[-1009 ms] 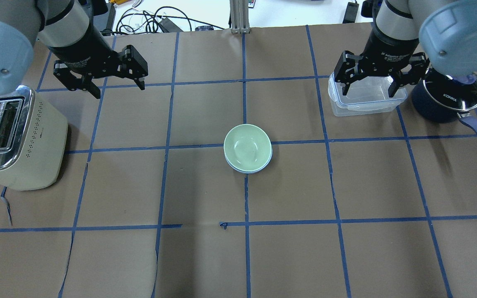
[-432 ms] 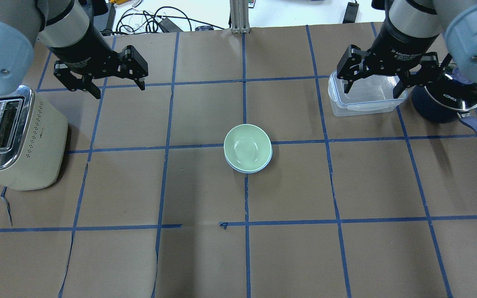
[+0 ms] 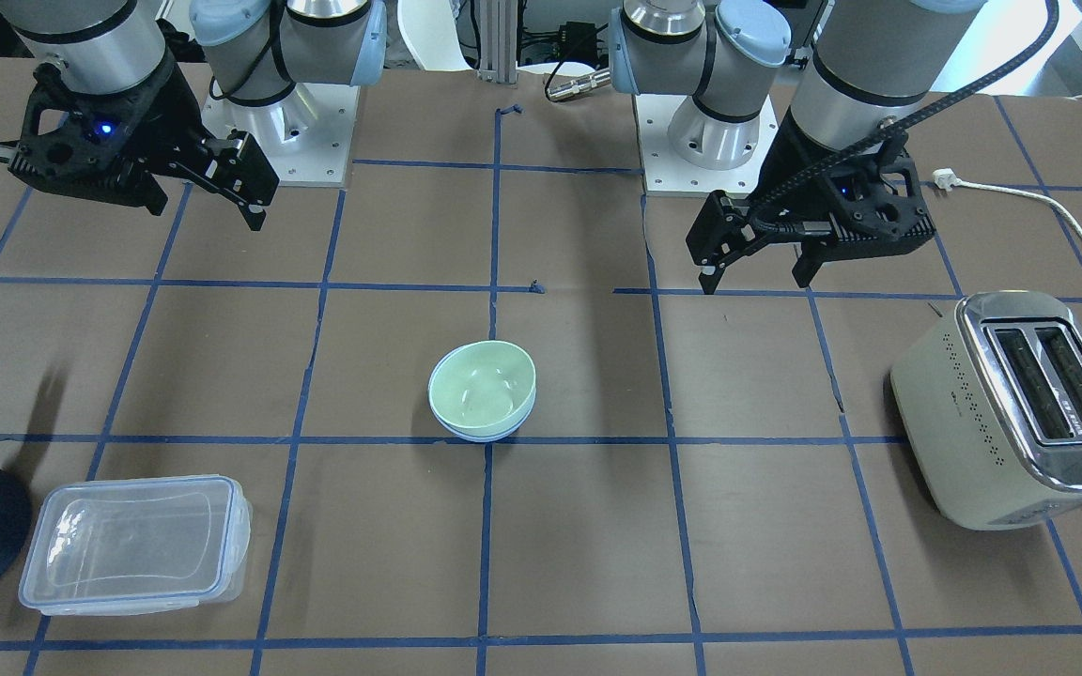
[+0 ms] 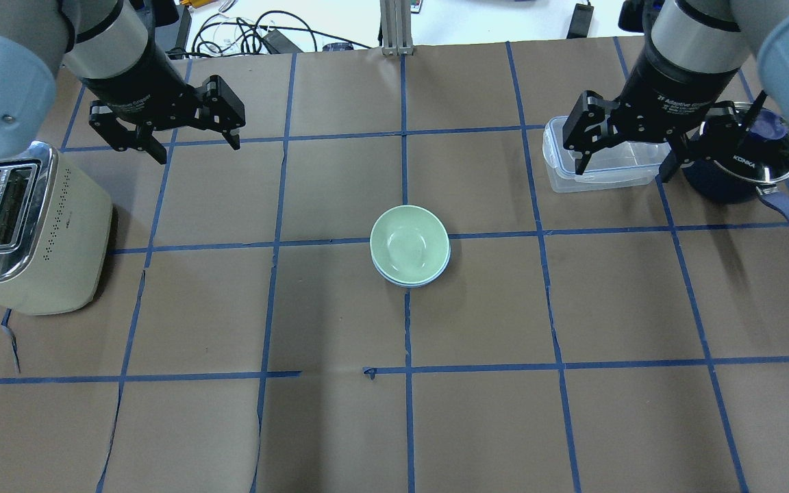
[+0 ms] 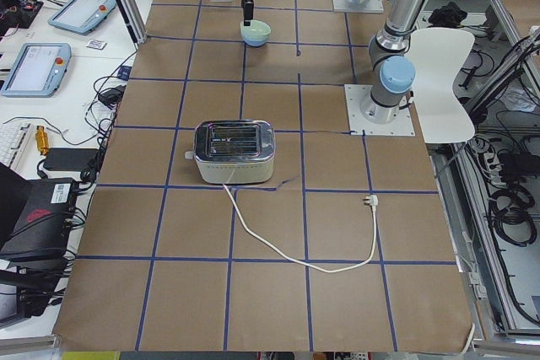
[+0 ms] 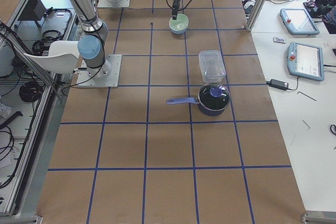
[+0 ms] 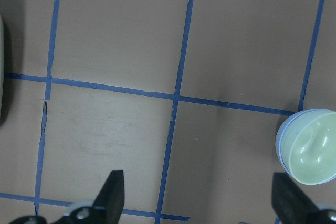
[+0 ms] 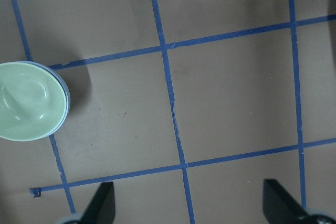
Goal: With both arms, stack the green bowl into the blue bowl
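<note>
The green bowl (image 4: 408, 241) sits nested inside the blue bowl (image 4: 414, 282) at the table's middle; only the blue rim shows under it. The stack also shows in the front view, green bowl (image 3: 482, 387) in blue bowl (image 3: 486, 435). My left gripper (image 4: 198, 150) is open and empty, raised at the far left, well away from the bowls. My right gripper (image 4: 624, 174) is open and empty, raised over bare table at the right. The left wrist view shows the green bowl (image 7: 313, 150) at its right edge. The right wrist view shows the green bowl (image 8: 26, 100) at its left edge.
A cream toaster (image 4: 24, 226) stands at the left edge, its cord (image 3: 1081, 225) trailing behind. A clear lidded container (image 4: 593, 174) and a dark navy pot (image 4: 737, 174) with a long handle stand at the far right. Blue tape lines grid the brown table (image 4: 340, 315).
My right gripper has shifted a little to the right over bare table, staying open. My left gripper and the stacked bowls have not moved.
</note>
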